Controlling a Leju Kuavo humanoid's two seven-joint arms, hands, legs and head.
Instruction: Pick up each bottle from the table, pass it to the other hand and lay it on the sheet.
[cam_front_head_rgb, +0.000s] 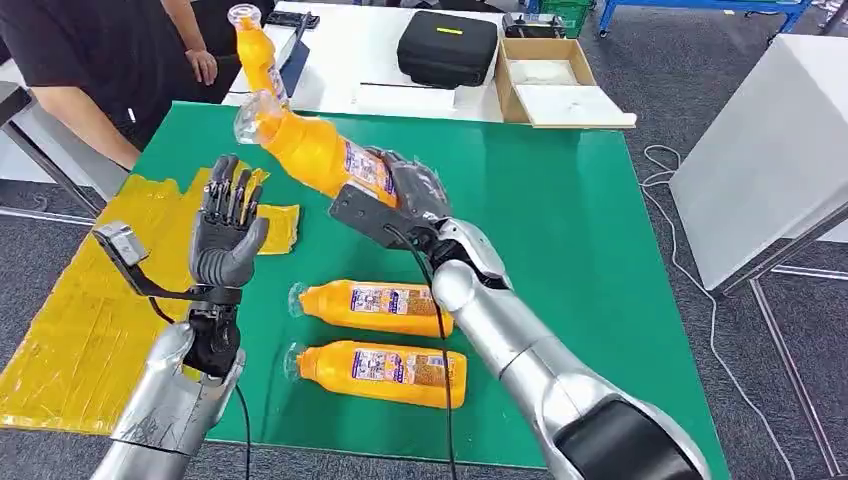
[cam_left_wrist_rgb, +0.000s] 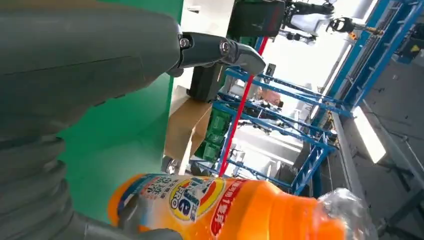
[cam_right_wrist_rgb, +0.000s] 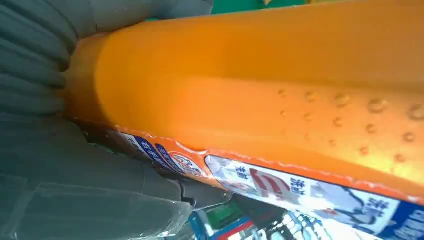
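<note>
My right hand (cam_front_head_rgb: 415, 190) grips an orange bottle (cam_front_head_rgb: 318, 150) by its lower body and holds it tilted above the green table (cam_front_head_rgb: 570, 240), its clear cap end pointing far left. The same bottle (cam_right_wrist_rgb: 280, 95) lies close against my right hand (cam_right_wrist_rgb: 60, 165) in the right wrist view. My left hand (cam_front_head_rgb: 226, 232) stands upright just left of it, fingers spread and palm empty, a little apart from the bottle. The held bottle (cam_left_wrist_rgb: 235, 210) is near my left hand (cam_left_wrist_rgb: 75, 65) in the left wrist view. Two more orange bottles (cam_front_head_rgb: 375, 305) (cam_front_head_rgb: 385, 372) lie on the table. The yellow sheet (cam_front_head_rgb: 80, 330) lies at the left.
Another orange bottle (cam_front_head_rgb: 255, 55) stands upright behind the table's far edge, near a person (cam_front_head_rgb: 90, 60) at the far left. A black case (cam_front_head_rgb: 447, 45) and an open cardboard box (cam_front_head_rgb: 550, 80) sit on the white table behind. A grey table (cam_front_head_rgb: 770, 150) stands at the right.
</note>
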